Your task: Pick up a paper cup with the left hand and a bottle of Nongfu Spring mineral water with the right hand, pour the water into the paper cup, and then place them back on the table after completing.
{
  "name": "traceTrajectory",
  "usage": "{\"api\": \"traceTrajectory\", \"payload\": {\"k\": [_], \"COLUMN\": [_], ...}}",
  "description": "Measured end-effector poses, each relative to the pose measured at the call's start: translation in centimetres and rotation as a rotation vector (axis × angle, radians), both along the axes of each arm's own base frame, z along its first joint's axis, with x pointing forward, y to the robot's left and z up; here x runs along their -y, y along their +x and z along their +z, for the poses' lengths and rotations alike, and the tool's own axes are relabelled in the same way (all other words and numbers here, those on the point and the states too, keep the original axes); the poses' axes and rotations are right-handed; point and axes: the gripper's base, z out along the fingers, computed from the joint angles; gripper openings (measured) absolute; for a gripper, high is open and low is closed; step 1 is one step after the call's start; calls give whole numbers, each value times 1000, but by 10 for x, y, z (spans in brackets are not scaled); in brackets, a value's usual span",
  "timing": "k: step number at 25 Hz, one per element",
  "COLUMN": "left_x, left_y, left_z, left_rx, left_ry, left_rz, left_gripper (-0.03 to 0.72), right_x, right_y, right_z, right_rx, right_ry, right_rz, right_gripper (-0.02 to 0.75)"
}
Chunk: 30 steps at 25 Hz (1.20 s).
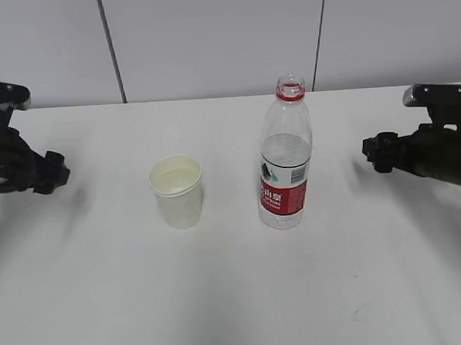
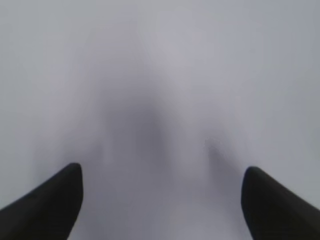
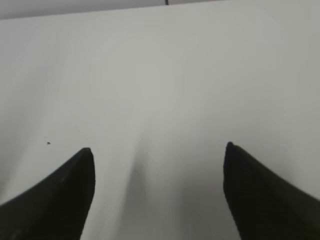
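A white paper cup (image 1: 176, 191) stands upright on the white table (image 1: 237, 296), left of centre. A clear plastic bottle (image 1: 284, 156) with a red label and red neck ring stands upright to the cup's right, uncapped, with clear water up to about its shoulder. My left gripper (image 1: 54, 172) hovers at the far left, well apart from the cup. In the left wrist view it (image 2: 162, 172) is open with only blurred table between its fingers. My right gripper (image 1: 372, 151) hovers at the far right, apart from the bottle. In the right wrist view it (image 3: 159, 150) is open and empty.
A pale panelled wall (image 1: 208, 34) with dark seams runs behind the table's far edge. A small dark speck (image 3: 48, 143) lies on the table in the right wrist view.
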Motion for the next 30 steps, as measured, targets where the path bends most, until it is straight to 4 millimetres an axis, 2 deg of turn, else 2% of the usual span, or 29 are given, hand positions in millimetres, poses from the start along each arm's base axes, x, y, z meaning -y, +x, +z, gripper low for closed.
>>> {"api": "traceTrajectory", "payload": {"k": [3,6,12,15,19,22,24,30], "left_x": [-7,-13,-19,-16,-10,-10,-11,-13], "left_y": [7,10,-2,-7,-13,-25,-40,-92], "left_z": [14,26,39,40,51,65,71,84], "left_rx": [-91,-181,-440,-520,-526,-506,-504,-492], "left_ry": [51,90,149,122,66,49,52,18], "left_rz": [85,158,216,181,151,147,141,145], "left_gripper": [589,589,589,589,588,588,587,587], "right_x": [5,12,19,17,10,6,5,4], "right_y": [12,18,19,17,12,3,-8,-61], "right_z": [29,49,89,104,112,123,131,151], "right_rx": [-147,-363,-709,-802,-836,-852,-851,-826], "right_ry": [-50,-95,-199,-207,-154,-132,-131,-136], "right_rz": [-30,-78,-79,-23,40,86,99,104], "right_gripper": [592,591,590,590,589,589,589,589]}}
